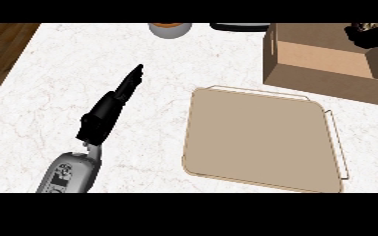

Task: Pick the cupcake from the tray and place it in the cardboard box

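The beige tray [258,140] lies at the centre right of the counter, and nothing rests on it. The open cardboard box [310,60] stands behind it at the upper right. A dark shape over the box's far right corner, cut by the view's edge, looks like part of my right hand [363,32]; what it holds is hidden. No cupcake shows on the tray or in the visible part of the box. My left hand [111,110] lies to the left of the tray with straight fingers pointing up and right, and it is closed and holds nothing.
At the counter's back edge a grey cup-shaped thing with an orange-brown top [170,29] is partly cut off, with a dark flat object [238,26] beside it. A wooden floor strip [15,40] shows beyond the counter's left edge.
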